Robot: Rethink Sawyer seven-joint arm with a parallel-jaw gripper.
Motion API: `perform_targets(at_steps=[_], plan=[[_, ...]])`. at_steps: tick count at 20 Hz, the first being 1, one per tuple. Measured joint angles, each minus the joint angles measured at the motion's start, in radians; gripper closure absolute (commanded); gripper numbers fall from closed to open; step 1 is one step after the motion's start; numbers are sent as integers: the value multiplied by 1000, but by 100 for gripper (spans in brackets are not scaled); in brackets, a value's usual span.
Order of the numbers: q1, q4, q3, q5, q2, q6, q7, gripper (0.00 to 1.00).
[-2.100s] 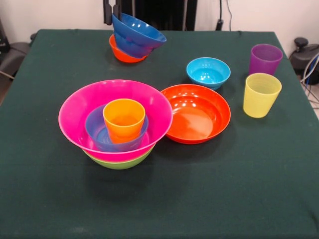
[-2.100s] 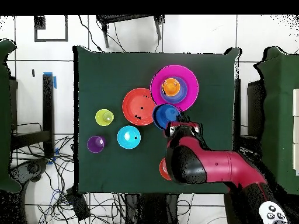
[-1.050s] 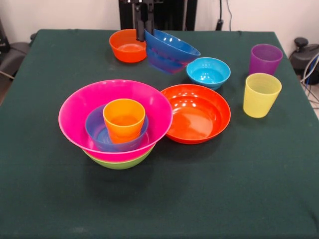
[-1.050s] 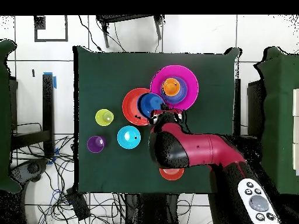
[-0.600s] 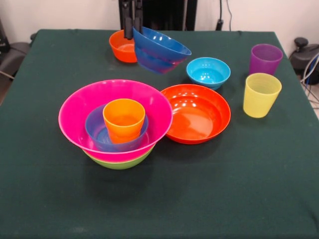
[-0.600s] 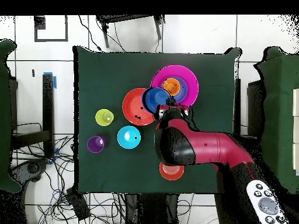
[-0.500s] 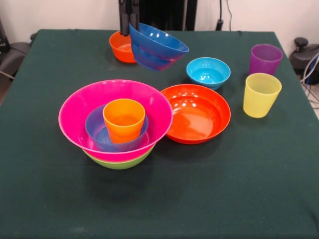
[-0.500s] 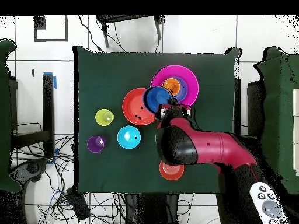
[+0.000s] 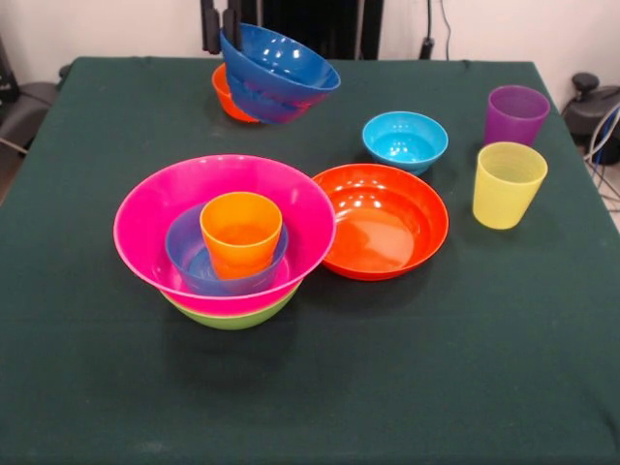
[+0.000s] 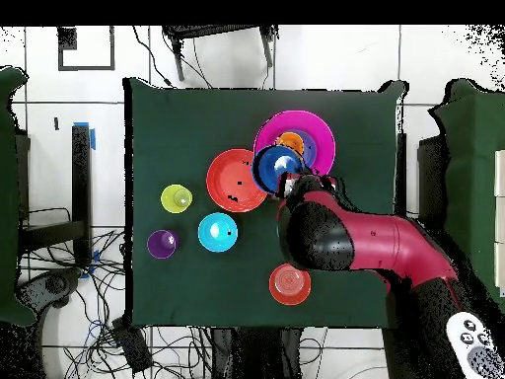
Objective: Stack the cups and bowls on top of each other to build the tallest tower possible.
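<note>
Front view, end effector (image 9: 219, 29) cropped at top, clamped on tilted blue bowl (image 9: 276, 66), small orange bowl (image 9: 225, 92) mostly hidden.

- Gripper (image 9: 218, 34): front view, top edge; only two dark finger tips show, everything above them is cut off.
- Small orange bowl (image 9: 225, 97): front view, upper left of centre; mostly hidden behind the raised dark blue bowl (image 9: 276, 70).
- Lime green bowl (image 9: 232, 315): only a lower sliver shows beneath the pink bowl (image 9: 155, 218).
- Small blue bowl (image 9: 184, 254): middle hidden by the orange cup (image 9: 241, 231).
- Arm (image 10: 365, 247): overhead view, lower right; covers the gripper and the dark blue bowl's near rim.
</note>
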Motion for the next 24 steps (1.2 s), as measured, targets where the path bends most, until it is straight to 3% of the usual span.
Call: perform_targets(at_steps=[10, 24], plan=[[-12, -82, 10, 0, 73, 4, 0, 100], [-11, -92, 18, 0, 126, 4, 0, 100]])
